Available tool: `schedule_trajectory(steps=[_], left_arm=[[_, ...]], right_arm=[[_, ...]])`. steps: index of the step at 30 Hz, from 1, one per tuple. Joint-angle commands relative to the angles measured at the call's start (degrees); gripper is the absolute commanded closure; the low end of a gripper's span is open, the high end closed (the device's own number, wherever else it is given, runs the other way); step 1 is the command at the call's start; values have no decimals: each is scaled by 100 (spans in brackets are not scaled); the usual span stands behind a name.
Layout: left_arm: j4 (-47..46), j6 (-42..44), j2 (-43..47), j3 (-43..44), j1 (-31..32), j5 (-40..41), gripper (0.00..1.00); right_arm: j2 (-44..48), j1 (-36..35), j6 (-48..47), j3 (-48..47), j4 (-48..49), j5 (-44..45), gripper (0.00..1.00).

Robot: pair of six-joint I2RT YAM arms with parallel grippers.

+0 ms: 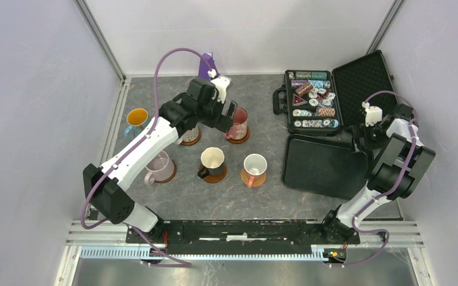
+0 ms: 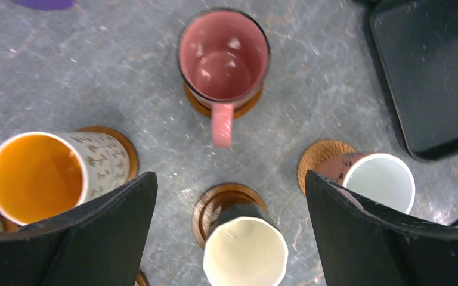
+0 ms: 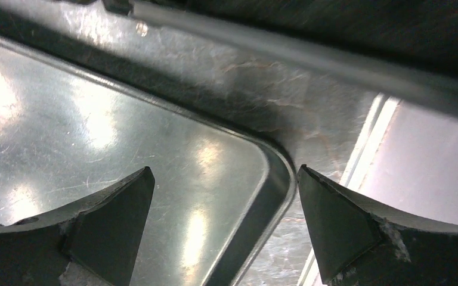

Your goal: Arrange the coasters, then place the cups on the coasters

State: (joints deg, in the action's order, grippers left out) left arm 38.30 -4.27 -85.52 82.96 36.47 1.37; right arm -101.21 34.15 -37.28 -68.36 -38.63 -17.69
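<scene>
Nearest the arm bases, three cups stand in a row on the grey tabletop [image 1: 226, 201]: the lilac mug [image 1: 158, 165], the dark mug with a cream inside [image 1: 212, 159] and the white mug [image 1: 254, 167], each on a coaster. The white mug sits on the lighter patterned coaster [image 2: 321, 156], and the dark mug on a smooth brown coaster [image 2: 217, 199]. To their right lies a black tray [image 1: 322, 170]. The right tool [image 3: 225, 173] hangs over that tray's rounded corner, its fingers spread wide with nothing between them.

Farther back, the white patterned mug with an orange inside [image 2: 36, 176] sits on another brown coaster [image 2: 124, 143], partly under the left arm in the top view. The left tool [image 2: 231, 179] hovers above the cups, wide apart and empty. Just beyond it the pink mug [image 2: 223, 56] stands upright on its own coaster [image 2: 197, 104], handle toward the tool. The blue mug with a yellow inside [image 1: 136, 118] stands off to the left; I cannot tell whether a coaster lies under it. At the back are a purple cone [image 1: 206, 64] and an open case of poker chips [image 1: 311, 101].
</scene>
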Motion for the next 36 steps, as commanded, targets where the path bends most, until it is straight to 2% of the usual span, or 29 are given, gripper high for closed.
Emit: schedule_trajectory(steps=[1, 6, 11, 19, 22, 27, 28, 32, 36], left_arm=[[-19, 240, -67, 594, -406, -119, 0], [14, 248, -112, 803, -854, -119, 0], [333, 132, -228, 1133, -1305, -549, 0], [1649, 47, -1164, 2748, -2567, -1488, 0], [2013, 294, -1467, 3374, -2971, -1521, 0], [2567, 664, -2001, 4275, -3635, -1534, 0], [2614, 653, -2060, 4312, -3965, -1549, 0], [2641, 651, -2073, 4013, -4622, -1575, 0], [2553, 776, -1800, 3497, -4993, -1353, 0]], right_arm=[[-42, 20, 75, -378, 124, -120, 2], [-112, -92, 230, -373, 345, -269, 2], [-172, -198, 334, -624, 395, -694, 2], [539, -240, 151, -1427, -668, -1447, 2], [722, -379, 257, -1969, -921, -1620, 2], [544, -1003, 592, -3016, -1073, -1626, 2], [547, -1138, 616, -3039, -1007, -1571, 2], [699, -1694, 592, -2517, -696, -1420, 2], [689, -2000, 677, -2147, -386, -1359, 2]])
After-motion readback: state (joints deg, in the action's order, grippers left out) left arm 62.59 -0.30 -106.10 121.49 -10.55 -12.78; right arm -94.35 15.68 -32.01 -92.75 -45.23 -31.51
